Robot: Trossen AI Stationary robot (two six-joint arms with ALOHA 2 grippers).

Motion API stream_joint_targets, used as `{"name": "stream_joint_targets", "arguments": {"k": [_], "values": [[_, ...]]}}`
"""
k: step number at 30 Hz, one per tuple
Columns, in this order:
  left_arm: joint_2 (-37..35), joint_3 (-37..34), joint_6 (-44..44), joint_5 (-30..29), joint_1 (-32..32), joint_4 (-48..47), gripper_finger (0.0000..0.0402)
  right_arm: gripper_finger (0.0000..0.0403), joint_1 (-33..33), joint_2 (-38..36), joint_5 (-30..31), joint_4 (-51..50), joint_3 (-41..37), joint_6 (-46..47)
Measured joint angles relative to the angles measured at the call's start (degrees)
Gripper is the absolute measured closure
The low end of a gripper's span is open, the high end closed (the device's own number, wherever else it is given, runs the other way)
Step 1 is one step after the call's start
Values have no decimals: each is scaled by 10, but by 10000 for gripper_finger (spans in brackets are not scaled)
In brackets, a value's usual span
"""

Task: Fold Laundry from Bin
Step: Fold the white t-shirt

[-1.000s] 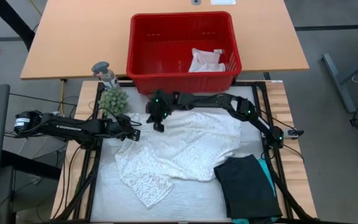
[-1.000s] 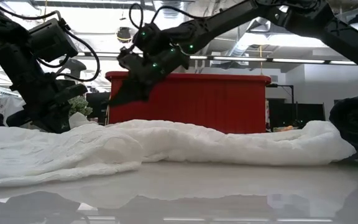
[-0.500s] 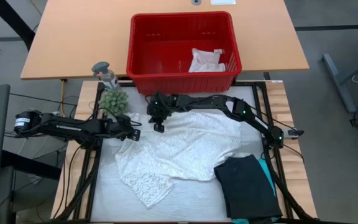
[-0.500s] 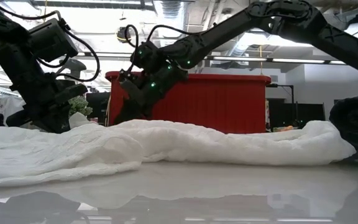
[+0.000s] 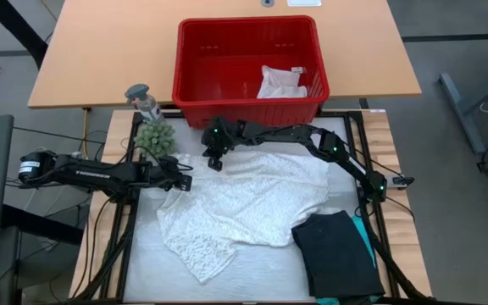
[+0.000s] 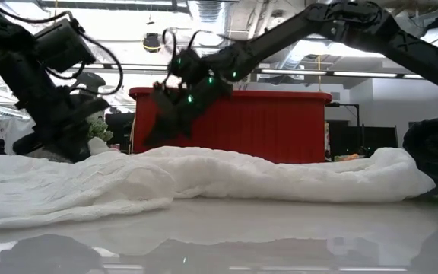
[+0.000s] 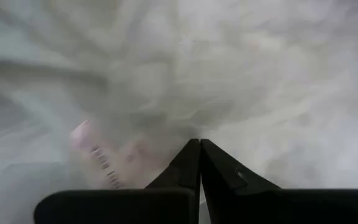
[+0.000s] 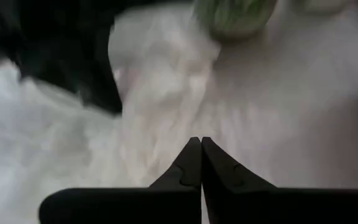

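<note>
White lace dominates the work mat: the large lacy top (image 5: 244,203) lies spread and rumpled across the middle of the table (image 5: 142,280), its long axis running on a diagonal from the far right corner, near the bin, down to a loose flap at the near left. The red bin (image 5: 250,106) stands just beyond the mat's far edge and holds only the small white cloth (image 5: 280,82), bunched against its right wall. The black garment (image 5: 337,252) sits folded at the near right corner, its far edge touching or just overlapping the lace hem, with a sliver of teal garment (image 5: 368,241) showing along its right side. Key relation: the two grippers are close together at the top's far left end. The left gripper (image 5: 183,180) rests at the top's left edge, fingers pressed together; the left wrist view shows white fabric right at the tips, but whether any cloth is pinched I cannot tell. The right gripper (image 5: 213,160) hovers over the top's far left corner, just in front of the bin, fingers pressed together with nothing between them, and in the low view (image 6: 166,125) it hangs clear above the cloth. Judgement: both grippers are crowded at the far left end, so the right arm is nearer the far edge and the left arm nearer the left hem. A small green plant (image 5: 154,137) stands just beyond the left gripper, close enough to snag.
</note>
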Motion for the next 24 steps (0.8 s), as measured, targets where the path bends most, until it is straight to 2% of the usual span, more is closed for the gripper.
{"name": "stream_joint_targets", "arguments": {"k": [5, 10, 15, 17, 20, 22, 24], "values": [[-34, 8, 3, 0, 0, 6, 401, 370, -2, -23, 7, 2, 2, 15], [-91, 37, -16, -7, 0, -31, 401, 385, 3, -33, -5, -33, 0, 14], [-160, 42, -25, -151, 10, -42, 402, 380, 9, -58, -7, -62, 1, 8], [-184, 25, -27, -132, 31, -42, 401, 377, 7, -68, -7, -63, 1, 8], [-198, -12, -21, -62, 57, -22, 402, 380, 3, -92, -7, -62, 1, 0], [-196, -33, -19, -52, 65, 4, 401, 383, 2, -107, -6, -62, 1, -3], [-193, -43, -13, -66, 70, 33, 401, 383, 2, -116, -6, -66, 1, -3]]}}
